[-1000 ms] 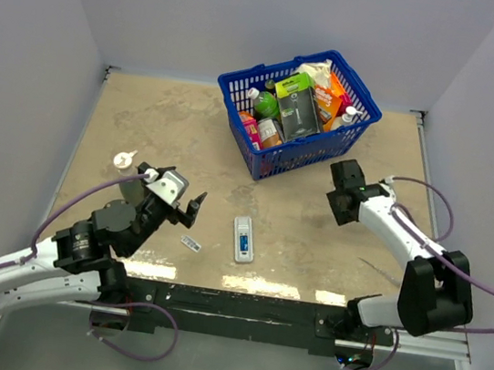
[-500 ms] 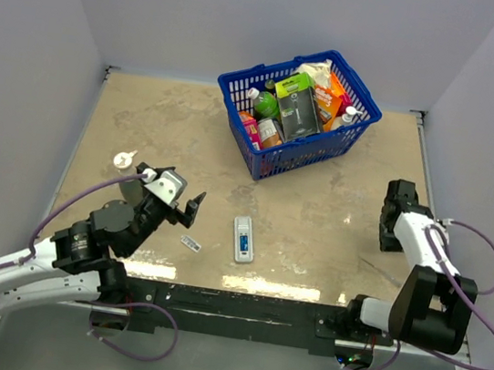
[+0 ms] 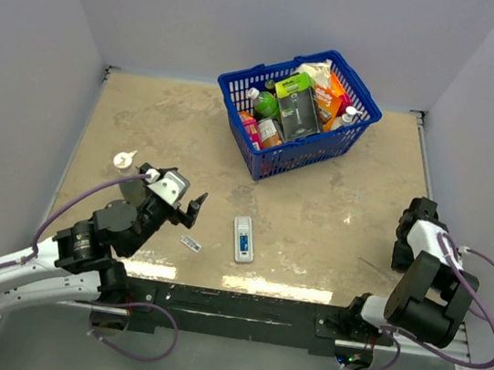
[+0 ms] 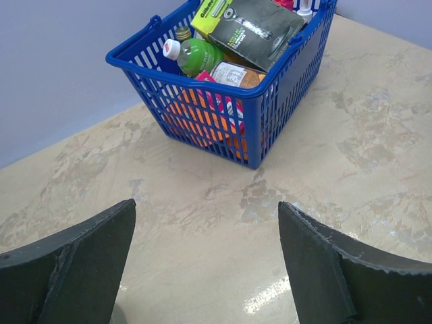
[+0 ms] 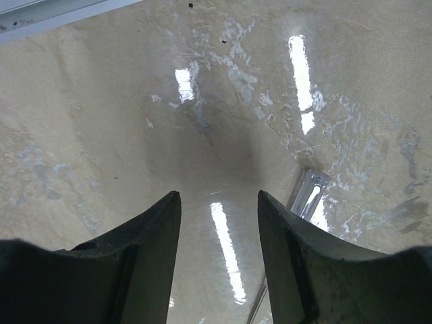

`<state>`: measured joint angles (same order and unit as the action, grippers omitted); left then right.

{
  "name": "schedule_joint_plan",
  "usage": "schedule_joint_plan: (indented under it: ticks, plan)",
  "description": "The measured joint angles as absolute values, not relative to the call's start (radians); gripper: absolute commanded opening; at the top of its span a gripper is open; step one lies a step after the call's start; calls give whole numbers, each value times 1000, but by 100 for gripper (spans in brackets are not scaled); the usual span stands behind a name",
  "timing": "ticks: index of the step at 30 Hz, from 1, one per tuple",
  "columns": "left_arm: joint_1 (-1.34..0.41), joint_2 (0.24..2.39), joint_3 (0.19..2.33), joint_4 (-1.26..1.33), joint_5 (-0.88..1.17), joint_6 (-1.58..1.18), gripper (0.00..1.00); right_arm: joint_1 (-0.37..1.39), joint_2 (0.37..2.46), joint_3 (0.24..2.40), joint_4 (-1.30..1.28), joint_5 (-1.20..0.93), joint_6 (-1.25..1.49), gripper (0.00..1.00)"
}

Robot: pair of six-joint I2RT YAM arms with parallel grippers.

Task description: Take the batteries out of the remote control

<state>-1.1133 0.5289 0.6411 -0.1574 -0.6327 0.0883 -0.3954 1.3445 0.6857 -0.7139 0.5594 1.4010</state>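
The white remote control (image 3: pixel 242 239) lies on the table near the front middle, seen only in the top view. A blue battery (image 3: pixel 242 234) sits in its recess. A small flat white label (image 3: pixel 190 243) lies loose on the table to its left. My left gripper (image 3: pixel 191 208) is open and empty, hovering well above and behind the white label. In the left wrist view it (image 4: pixel 206 204) frames bare table, with no remote in sight. My right gripper (image 3: pixel 402 255) is folded back at the table's right edge, far from the remote. In the right wrist view it (image 5: pixel 219 194) is part open over a thin tool with a clear handle.
A blue basket (image 3: pixel 353 134) full of bottles and packets stands at the back middle; it also shows in the left wrist view (image 4: pixel 283 74). A small white object (image 3: pixel 123 159) lies at the left. Walls close the table on three sides.
My right arm has pulled back from the middle right of the table to the right edge and folded down. The left arm, remote and battery have barely moved.
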Motion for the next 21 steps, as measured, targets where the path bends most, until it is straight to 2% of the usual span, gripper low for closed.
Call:
schedule_joint_plan:
  ticks: [3,21]
  plan:
    - [-1113,531,641,-157,-633,88,89,-406,1345,681,-714,559,1394,63]
    - [-1113,553,641,-156,-628,88,88,-414,1314,692,-829,558,1411,62]
